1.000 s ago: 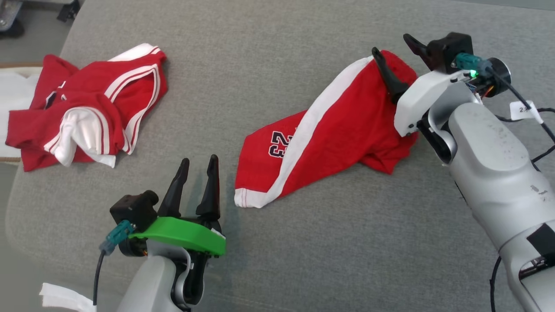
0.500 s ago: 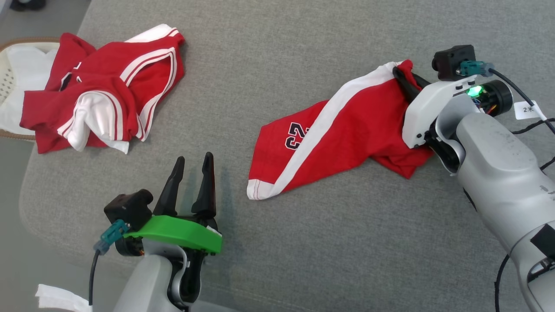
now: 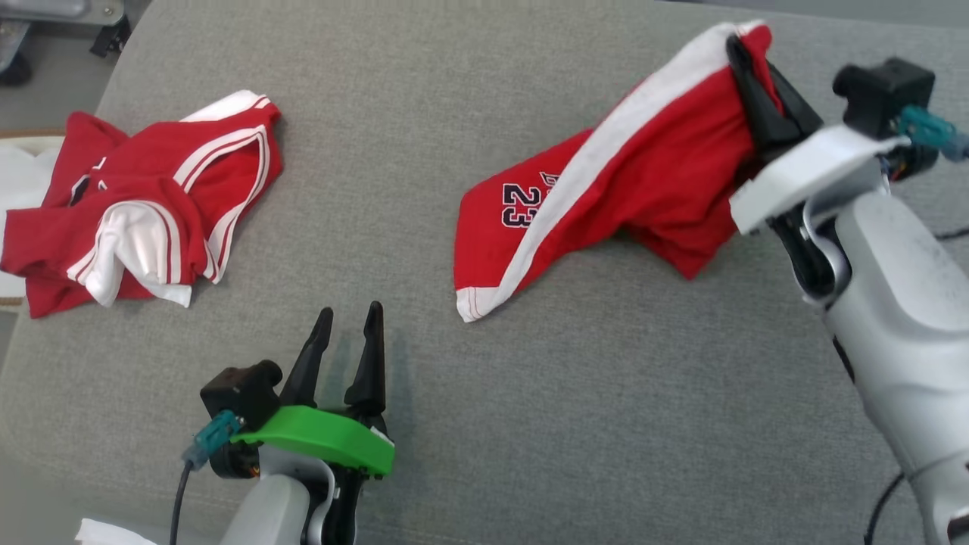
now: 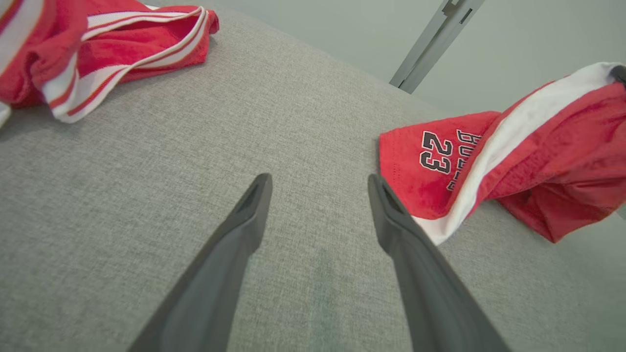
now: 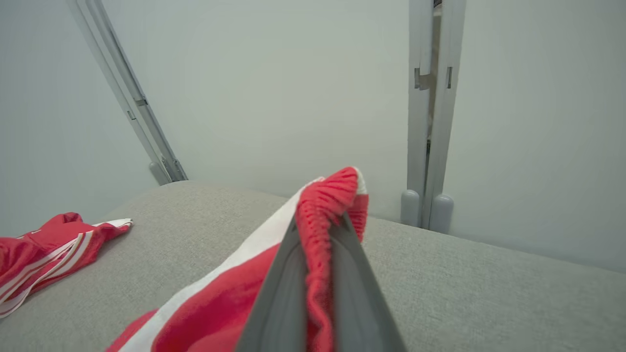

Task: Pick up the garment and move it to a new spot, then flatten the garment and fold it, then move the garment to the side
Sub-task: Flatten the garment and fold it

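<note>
The garment is a pair of red shorts with a white side stripe and a dark "23", at the right of the grey cushion. My right gripper is shut on its elastic waistband and holds that end up, while the leg hem still trails on the cushion. From the right wrist, the red waistband is pinched between the two fingers. My left gripper stands open near the front edge, nothing between its fingers, left of the hem; the left wrist view has the shorts to the right of its fingers.
A red jersey with white trim lies crumpled at the cushion's left edge, partly over a pale basket. Bare grey cushion lies between the two clothes. Metal frame posts stand behind the cushion's far edge.
My right gripper has shut on the shorts' waistband and lifted that end up and back, so the shorts now hang from it. The head camera shifted. The left gripper stayed put and open.
</note>
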`<state>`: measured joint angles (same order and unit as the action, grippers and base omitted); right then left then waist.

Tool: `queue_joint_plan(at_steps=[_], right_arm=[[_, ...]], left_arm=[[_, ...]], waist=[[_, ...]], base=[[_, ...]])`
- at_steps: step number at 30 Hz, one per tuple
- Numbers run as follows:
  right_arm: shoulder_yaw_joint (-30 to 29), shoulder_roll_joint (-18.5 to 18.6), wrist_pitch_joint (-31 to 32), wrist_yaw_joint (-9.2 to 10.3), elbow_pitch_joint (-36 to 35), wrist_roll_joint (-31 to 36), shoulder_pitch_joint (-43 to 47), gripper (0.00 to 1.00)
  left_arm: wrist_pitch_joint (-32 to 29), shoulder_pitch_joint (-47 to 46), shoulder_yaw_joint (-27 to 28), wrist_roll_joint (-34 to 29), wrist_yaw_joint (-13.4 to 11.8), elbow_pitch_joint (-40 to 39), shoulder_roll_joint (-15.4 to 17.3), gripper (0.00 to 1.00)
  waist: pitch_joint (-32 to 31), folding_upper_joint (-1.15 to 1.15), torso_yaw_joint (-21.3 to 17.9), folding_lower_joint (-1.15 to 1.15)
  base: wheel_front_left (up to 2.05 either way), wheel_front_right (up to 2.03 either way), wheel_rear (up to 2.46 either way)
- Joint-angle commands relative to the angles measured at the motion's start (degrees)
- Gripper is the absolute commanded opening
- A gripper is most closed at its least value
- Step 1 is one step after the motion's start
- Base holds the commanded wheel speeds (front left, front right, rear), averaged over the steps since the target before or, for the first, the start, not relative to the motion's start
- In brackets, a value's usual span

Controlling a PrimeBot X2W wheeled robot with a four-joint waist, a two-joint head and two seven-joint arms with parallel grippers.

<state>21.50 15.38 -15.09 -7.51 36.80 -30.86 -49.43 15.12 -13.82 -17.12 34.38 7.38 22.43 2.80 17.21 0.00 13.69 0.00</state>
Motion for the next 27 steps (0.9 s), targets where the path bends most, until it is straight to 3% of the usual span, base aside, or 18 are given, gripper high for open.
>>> queue_joint_plan(at_steps=[1, 6, 8, 11, 13, 20, 27], right_arm=[[-2.7, 0.1, -0.1, 0.04, -1.9, 1.1, 4.3, 0.0], [-10.1, -1.3, -0.1, 0.04, -8.7, 5.4, 17.8, 0.01], [-11.6, -1.9, -0.1, 0.04, -10.5, 7.1, 22.5, 0.15], [-13.5, -3.0, -0.1, 0.04, -12.5, 9.2, 28.4, 0.46], [-14.5, -3.8, -0.1, 0.04, -13.2, 10.4, 31.6, 1.0], [-18.1, -5.9, -0.1, 0.04, -12.5, 15.4, 37.3, 1.0], [-24.8, -9.5, -0.1, 0.04, -17.3, 24.5, 39.0, 1.0]], left_arm=[[0.0, 1.3, 0.1, -0.8, 0.2, 0.3, 0.2, 1.0], [0.1, 3.4, 0.4, -1.6, 0.2, 1.3, 0.2, 1.0], [0.0, 4.0, 0.6, -1.9, 0.2, 1.6, 0.2, 1.0], [0.0, 4.5, 0.8, -2.2, 0.2, 2.1, 0.2, 1.0], [0.0, 4.8, 1.0, -2.4, 0.2, 2.4, 0.2, 1.0], [0.0, 5.8, 3.0, -5.5, 0.2, 2.8, 0.2, 1.0], [0.0, 7.3, 7.0, -14.9, -1.6, -0.1, 0.2, 1.0]], waist=[[-3.1, 0.0, -3.1, 0.0], [-5.7, 0.0, -6.6, 0.0], [-6.4, 0.0, -7.9, 0.0], [-7.1, 0.0, -9.6, 0.0], [-7.4, 0.0, -10.4, 0.0], [-8.6, 0.0, -11.8, 0.0], [-9.9, 0.0, -12.8, 0.0]], base=[[0.0, 0.0, 0.0], [0.0, 0.0, 0.0], [0.0, 0.0, 0.0], [0.0, 0.0, 0.0], [0.0, 0.0, 0.0], [0.0, 0.0, 0.0], [0.0, 0.0, 0.0]])
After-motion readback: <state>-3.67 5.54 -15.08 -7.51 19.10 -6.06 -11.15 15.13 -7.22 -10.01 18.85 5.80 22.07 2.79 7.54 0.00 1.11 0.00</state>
